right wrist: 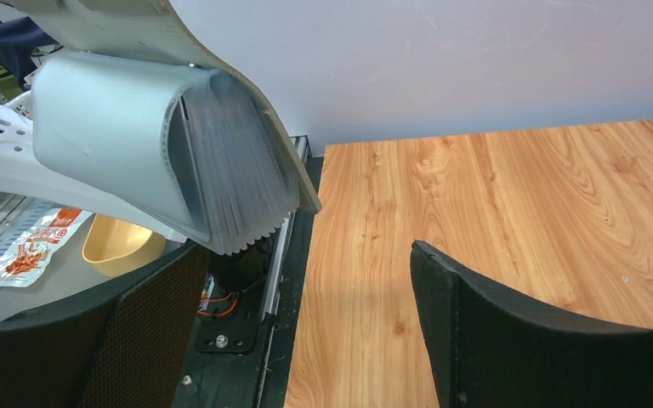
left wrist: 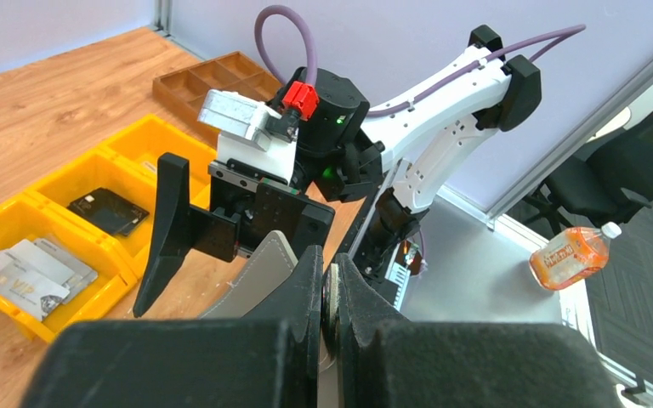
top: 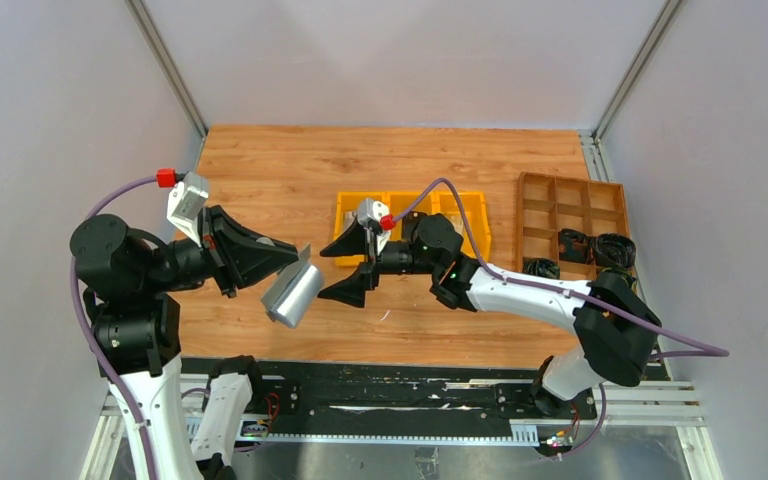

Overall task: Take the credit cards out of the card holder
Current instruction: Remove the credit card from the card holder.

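Left gripper (top: 295,258) pinches the card holder (top: 292,292) aloft over the table (top: 260,160), near left; right gripper (top: 339,268), jaws spread, faces its fanned pockets (right wrist: 238,195) from the right. Credit cards (left wrist: 30,270) lie in the yellow bin (left wrist: 68,178). Next: nip another card's edge, if any remain

Bright, even light; close card holder (right wrist: 136,144) slightly blurred.

The small grey folding card holder (top: 292,290) hangs over the wooden table (top: 360,160), with the left gripper (top: 298,256) on its left and the right gripper (top: 322,272) on its right. Behind the right gripper stands the yellow three-part plastic bin (top: 480,203). Pale flat credit cards (left wrist: 30,268) lie in its left end compartment. To the right of the bin is the brown wooden compartment tray (top: 572,182).
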